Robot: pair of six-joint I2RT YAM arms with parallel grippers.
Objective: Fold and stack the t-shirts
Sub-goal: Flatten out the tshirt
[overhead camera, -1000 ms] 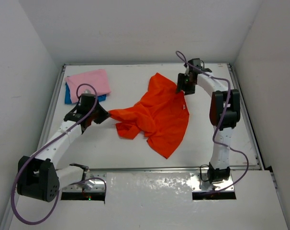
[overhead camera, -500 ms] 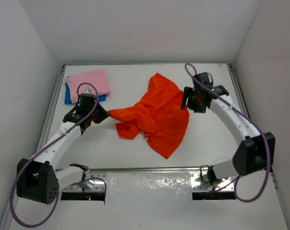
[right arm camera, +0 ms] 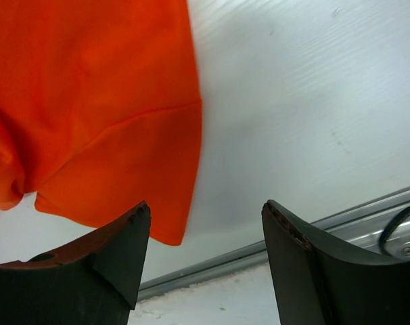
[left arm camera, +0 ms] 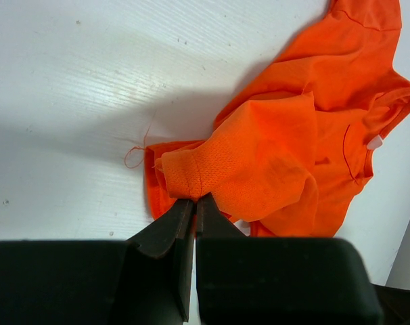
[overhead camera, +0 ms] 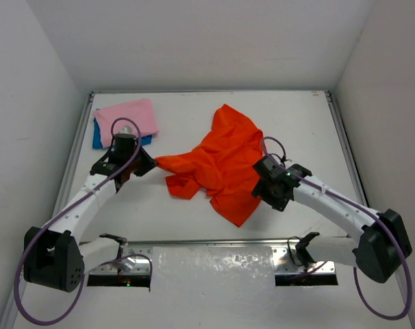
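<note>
Two shirts [overhead camera: 129, 115] lie stacked as the left gripper [left arm camera: 194, 200] pinches a fold of the orange-red t-shirt [overhead camera: 224, 161]; the right gripper [right arm camera: 205, 206], jaws wide, likely must next take its near hem.

The white desk [overhead camera: 310, 137] is carrying the orange-red t-shirt [overhead camera: 228, 161], lying crumpled near its middle, and the blue t-shirt [overhead camera: 97, 140], lying under the pink t-shirt [overhead camera: 129, 116] at the far left corner.

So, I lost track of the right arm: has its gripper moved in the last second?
Yes. The right gripper has travelled along the orange shirt's right edge, from its far end toward the metal rail at the table's near edge.
</note>
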